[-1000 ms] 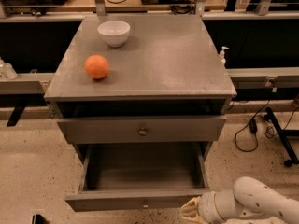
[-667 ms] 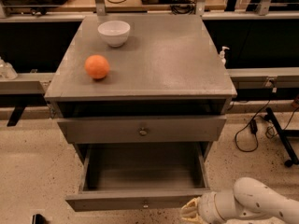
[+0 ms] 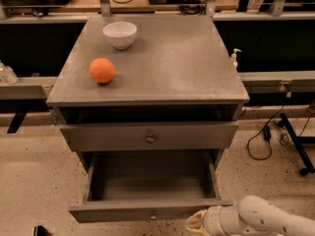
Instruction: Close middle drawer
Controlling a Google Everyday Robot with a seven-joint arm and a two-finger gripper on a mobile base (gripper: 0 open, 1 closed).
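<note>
The middle drawer [image 3: 147,211] is the wide, shallow grey drawer pulled far out at the bottom of the grey cabinet. Its slim front panel has a tiny round knob [image 3: 153,215] at the centre, and its inside looks bare. My gripper [image 3: 197,223] sits at the bottom right on the white arm [image 3: 256,220]. It is just in front of the right part of the drawer's front panel, close to it or touching it.
Above the open drawer is a taller drawer front with a brass knob [image 3: 150,138], slightly out. On the cabinet top [image 3: 177,68] lie an orange [image 3: 102,70] and a white bowl [image 3: 119,34]. Cables and a stand foot [image 3: 295,151] lie on the floor at right.
</note>
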